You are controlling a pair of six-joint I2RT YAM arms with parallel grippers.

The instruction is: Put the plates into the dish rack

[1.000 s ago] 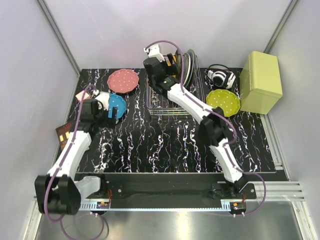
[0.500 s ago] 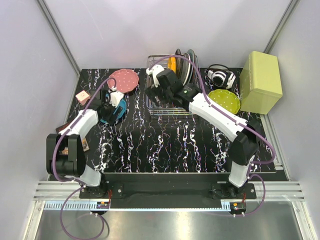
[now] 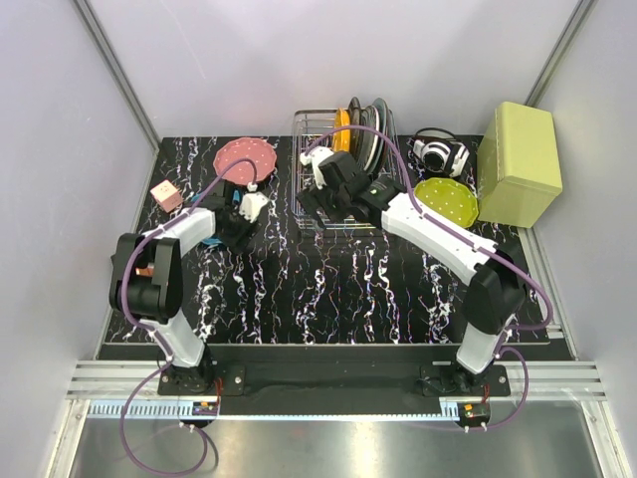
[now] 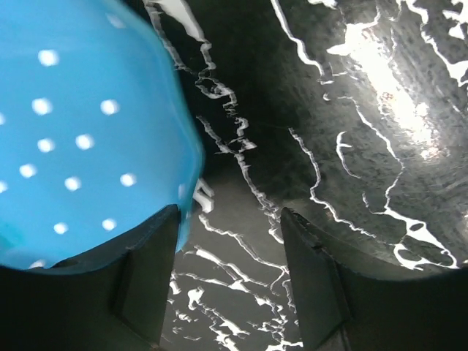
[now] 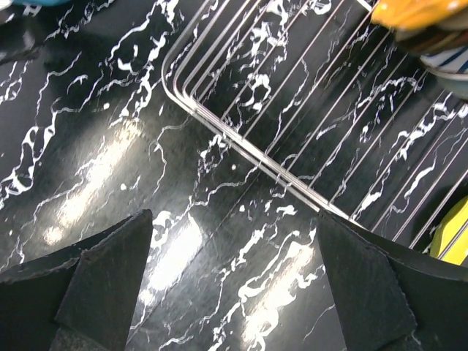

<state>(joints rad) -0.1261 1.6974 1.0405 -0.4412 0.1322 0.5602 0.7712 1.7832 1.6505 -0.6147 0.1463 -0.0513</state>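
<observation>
**Left pincer (image 4: 230, 219) at the blue plate (image 4: 73, 131), right pincer (image 5: 234, 219) over the rack (image 3: 309, 134)**
The left pincer's fingers stand apart low over the counter (image 3: 328, 289), the blue plate's rim at one finger, not clamped. The right pincer gapes wide and empty above the rack's near corner. The orange plate (image 3: 342, 127) stands upright in the rack. The pink plate (image 3: 246, 159) and green plate (image 3: 445, 202) lie flat on the counter either side.

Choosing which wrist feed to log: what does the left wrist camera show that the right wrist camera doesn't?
Only the left wrist view: the blue plate's dotted face, filling its left side. Only the right wrist view: the wire dish rack, the edge of an orange plate and a sliver of yellow-green plate. Both: the black white-veined table and the blue plate's edge.
</observation>
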